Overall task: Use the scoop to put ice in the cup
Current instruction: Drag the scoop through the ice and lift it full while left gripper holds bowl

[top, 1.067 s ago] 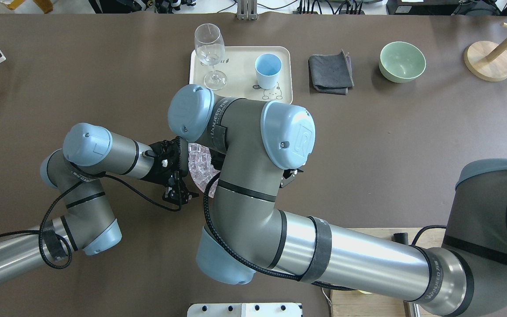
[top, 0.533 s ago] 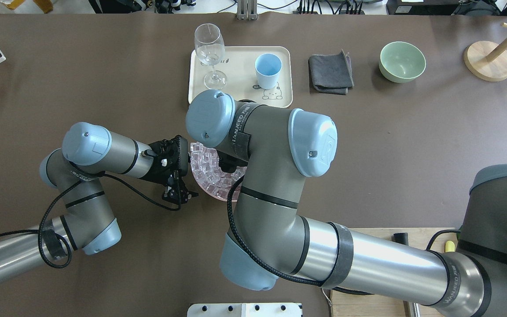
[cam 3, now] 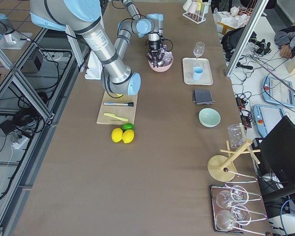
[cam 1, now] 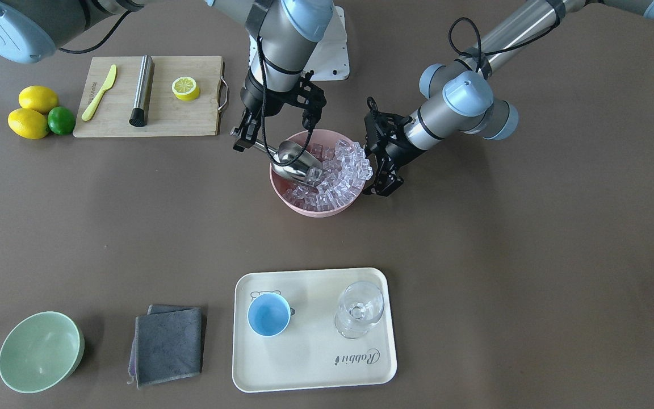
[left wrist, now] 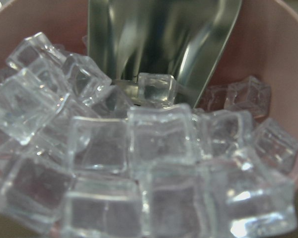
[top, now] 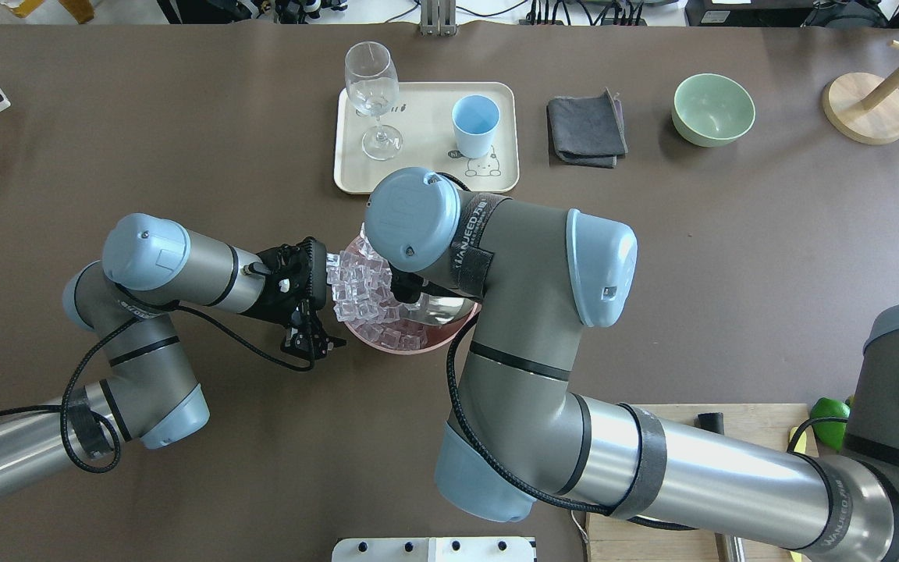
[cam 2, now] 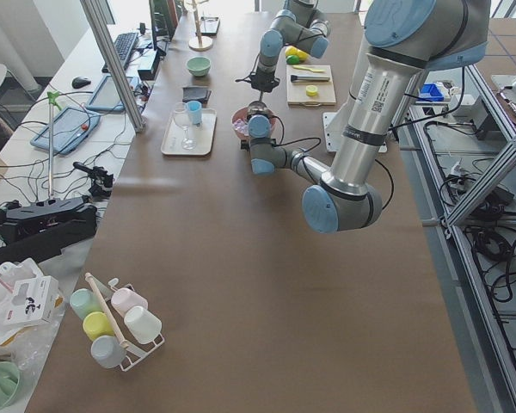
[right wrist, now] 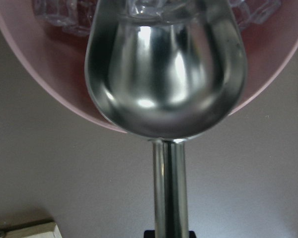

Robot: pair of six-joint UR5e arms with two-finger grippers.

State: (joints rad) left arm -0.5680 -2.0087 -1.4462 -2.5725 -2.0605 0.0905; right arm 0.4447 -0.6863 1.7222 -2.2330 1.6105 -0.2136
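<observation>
Clenching the scoop (cam 1: 298,163) handle, right pincer (cam 1: 246,140), trough in ice (cam 1: 341,170), pink bowl (cam 1: 315,211), left pincer (cam 1: 382,186) beside rim, grip unclear.

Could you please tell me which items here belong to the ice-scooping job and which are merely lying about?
In use: ice, scoop, pink bowl, cup, right end effector holding the scoop.

Lying about: stemmed glass, green bowl, grey cloth, lemons, lime, cutting board, yellow knife, steel cylinder, lemon half.
</observation>
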